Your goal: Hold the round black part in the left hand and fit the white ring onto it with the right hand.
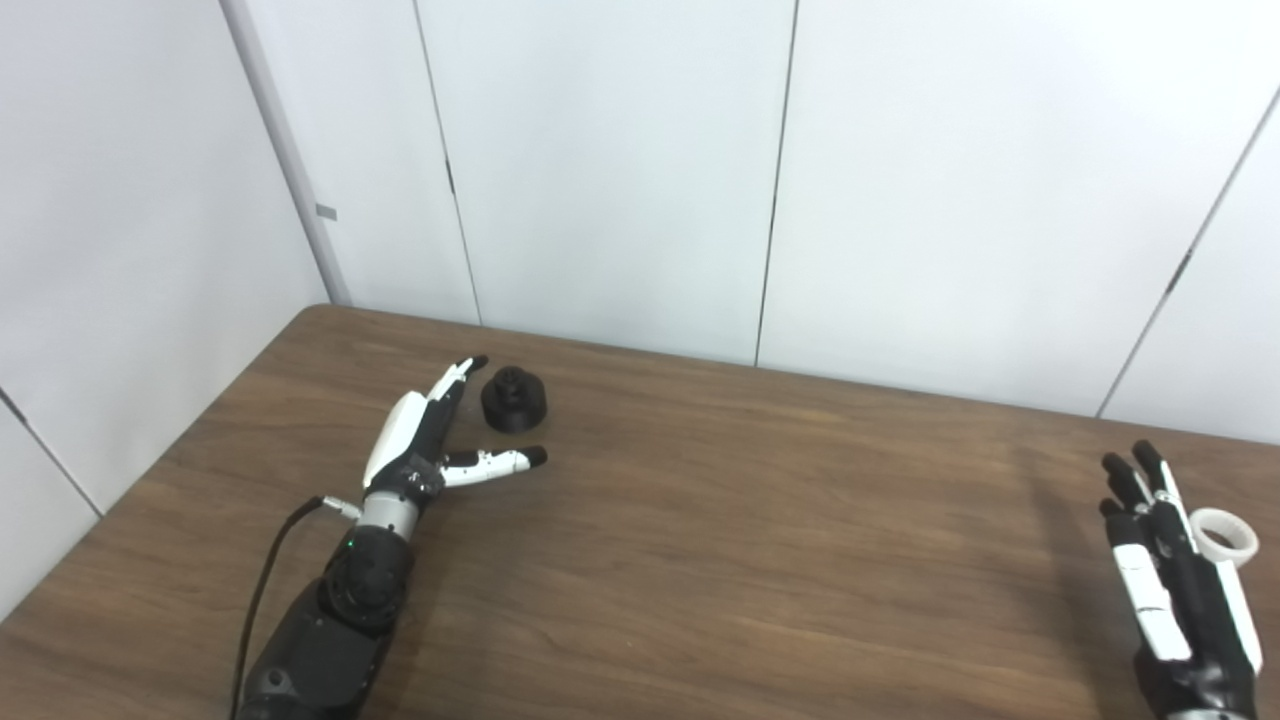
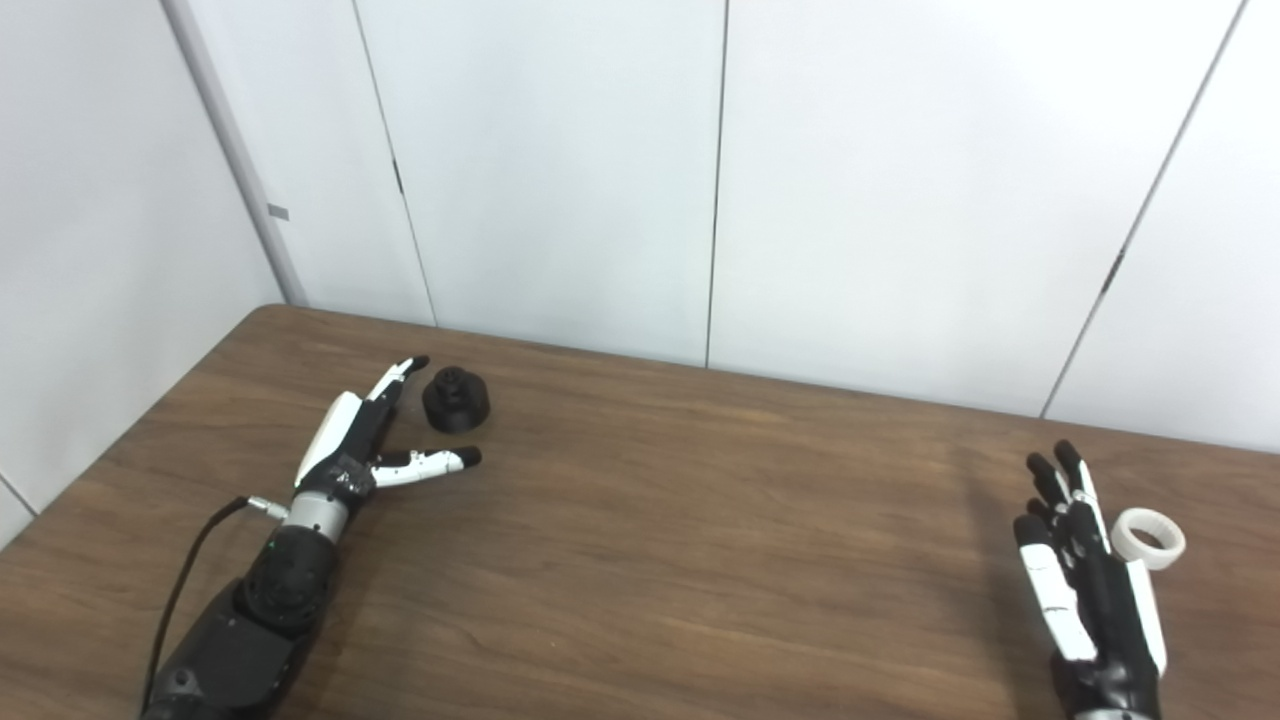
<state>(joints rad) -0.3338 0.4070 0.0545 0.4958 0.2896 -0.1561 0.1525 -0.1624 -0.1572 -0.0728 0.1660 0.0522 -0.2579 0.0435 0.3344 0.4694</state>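
White wall panels, brown wood-grain surface. My left hand is splayed empty around the round black plastic part; right hand, open, sits beside the white ring. Worried I'll nudge either away, since both look light.

No readable text in view.
No words, labels, brand names, numbers or signs can be read on anything shown here.

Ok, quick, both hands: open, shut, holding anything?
Left hand: open, beside the round black part.
Right hand: open, beside the white plastic ring.
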